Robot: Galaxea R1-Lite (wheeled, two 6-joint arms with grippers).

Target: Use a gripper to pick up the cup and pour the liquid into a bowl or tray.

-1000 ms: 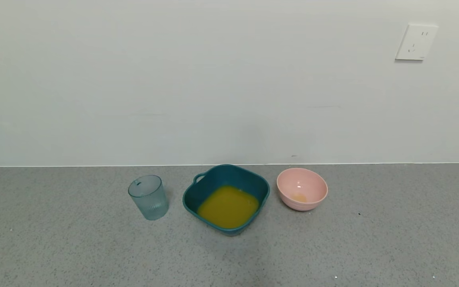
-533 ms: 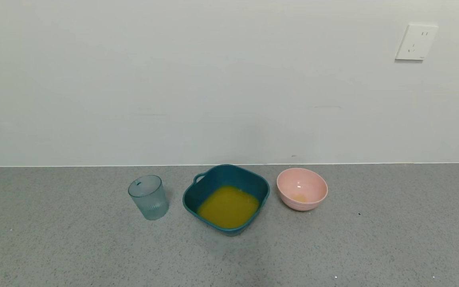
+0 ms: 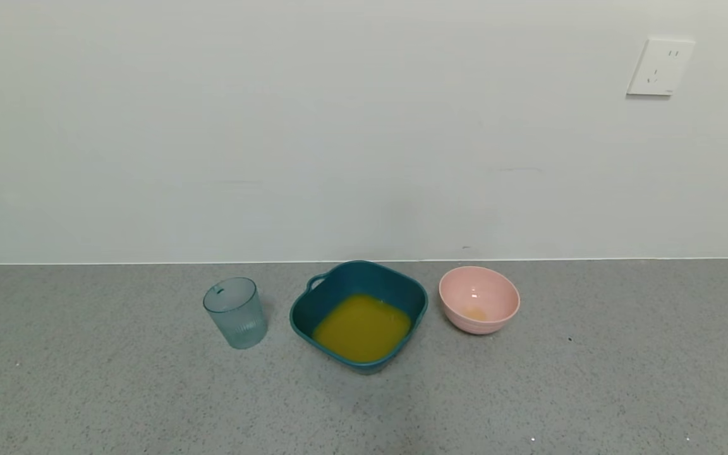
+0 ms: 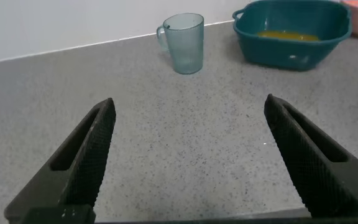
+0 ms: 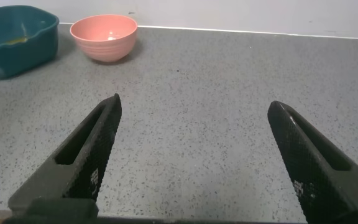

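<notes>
The pale blue-green cup (image 3: 236,312) stands upright and looks empty on the grey counter, left of the dark teal basin (image 3: 416,298). Orange-yellow liquid (image 3: 362,327) lies in the basin. Neither gripper shows in the head view. My left gripper (image 4: 190,107) is open and empty, well above the counter, well short of the cup (image 4: 185,43) and the basin (image 4: 291,53). My right gripper (image 5: 194,102) is open and empty, off to the right of the basin (image 5: 5,53).
A round pink bowl (image 3: 479,299) with a small yellow trace at its bottom stands right of the basin; it also shows in the right wrist view (image 5: 104,37). A white wall with a socket (image 3: 660,66) rises just behind the vessels.
</notes>
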